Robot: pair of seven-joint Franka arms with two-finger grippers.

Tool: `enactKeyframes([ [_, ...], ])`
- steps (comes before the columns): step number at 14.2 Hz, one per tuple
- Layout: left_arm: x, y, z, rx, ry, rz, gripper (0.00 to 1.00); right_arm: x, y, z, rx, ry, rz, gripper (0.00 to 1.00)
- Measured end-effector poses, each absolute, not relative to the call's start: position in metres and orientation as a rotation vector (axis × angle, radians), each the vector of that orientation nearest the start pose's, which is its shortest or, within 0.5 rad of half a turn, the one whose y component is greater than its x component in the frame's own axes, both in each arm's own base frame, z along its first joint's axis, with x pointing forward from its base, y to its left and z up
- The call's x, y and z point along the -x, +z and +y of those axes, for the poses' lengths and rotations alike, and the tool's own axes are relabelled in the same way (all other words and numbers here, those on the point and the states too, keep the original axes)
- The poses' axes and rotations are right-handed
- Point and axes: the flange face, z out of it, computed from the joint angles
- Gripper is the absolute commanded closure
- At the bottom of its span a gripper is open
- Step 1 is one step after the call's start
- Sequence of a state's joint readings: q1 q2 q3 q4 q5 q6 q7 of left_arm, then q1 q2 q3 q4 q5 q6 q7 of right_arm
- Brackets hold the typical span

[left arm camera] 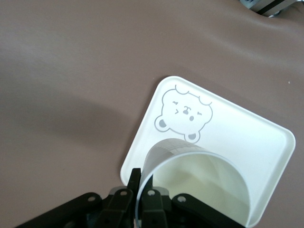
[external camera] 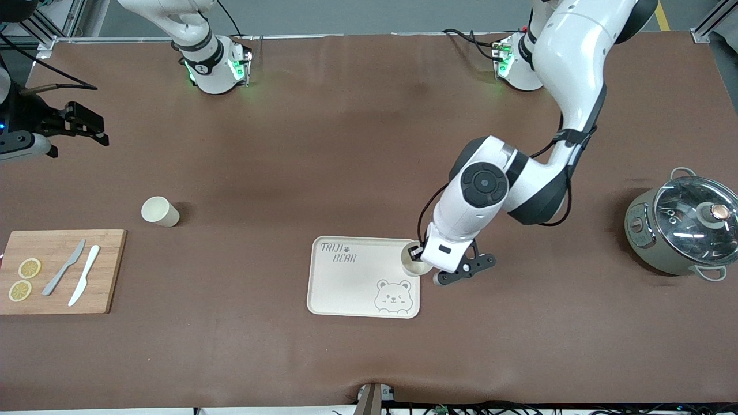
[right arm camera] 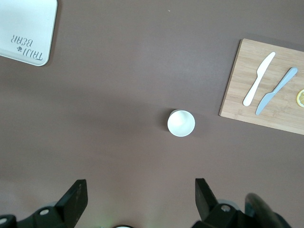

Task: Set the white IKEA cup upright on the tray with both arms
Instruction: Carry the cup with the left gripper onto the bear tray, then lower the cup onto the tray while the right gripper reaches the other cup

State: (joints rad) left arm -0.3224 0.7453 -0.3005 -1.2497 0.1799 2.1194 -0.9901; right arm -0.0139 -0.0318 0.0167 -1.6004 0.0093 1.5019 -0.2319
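The cream-white tray (external camera: 357, 282) with bear drawing lies near the table's middle. My left gripper (external camera: 420, 252) is shut on the rim of a white cup (external camera: 414, 262), held upright over the tray's edge toward the left arm's end; whether it touches the tray I cannot tell. In the left wrist view one finger (left arm camera: 134, 178) is outside the cup (left arm camera: 199, 185) wall and one inside, above the tray (left arm camera: 232, 128). A second white cup (external camera: 159, 211) stands upright on the table toward the right arm's end. My right gripper (external camera: 95, 128) is open and empty, high over that cup (right arm camera: 181, 123).
A wooden cutting board (external camera: 109, 271) with two knives and lemon slices lies at the right arm's end, also in the right wrist view (right arm camera: 237, 95). A grey pot with a glass lid (external camera: 683, 225) stands at the left arm's end.
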Motion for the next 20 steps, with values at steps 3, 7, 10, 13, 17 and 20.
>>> enactKeyframes([
  [3,-0.652,0.311,-0.402,3.191,-0.176,-0.597,1.0,-0.539,0.619,0.0,3.105,0.112,-0.361,0.0],
  [7,-0.648,0.293,-0.414,3.2,-0.184,-0.584,1.0,-0.542,0.615,-0.002,3.131,0.123,-0.365,0.0],
  [10,-0.648,0.287,-0.417,3.207,-0.191,-0.596,1.0,-0.543,0.613,-0.002,3.132,0.125,-0.365,0.0],
  [13,-0.65,0.274,-0.416,3.207,-0.19,-0.601,1.0,-0.546,0.608,-0.003,3.131,0.135,-0.363,0.0],
  [17,-0.647,0.251,-0.424,3.223,-0.199,-0.589,1.0,-0.558,0.583,-0.007,3.123,0.203,-0.353,0.0],
  [20,-0.64,0.238,-0.434,3.214,-0.218,-0.559,1.0,-0.57,0.557,-0.01,3.118,0.272,-0.347,0.0],
])
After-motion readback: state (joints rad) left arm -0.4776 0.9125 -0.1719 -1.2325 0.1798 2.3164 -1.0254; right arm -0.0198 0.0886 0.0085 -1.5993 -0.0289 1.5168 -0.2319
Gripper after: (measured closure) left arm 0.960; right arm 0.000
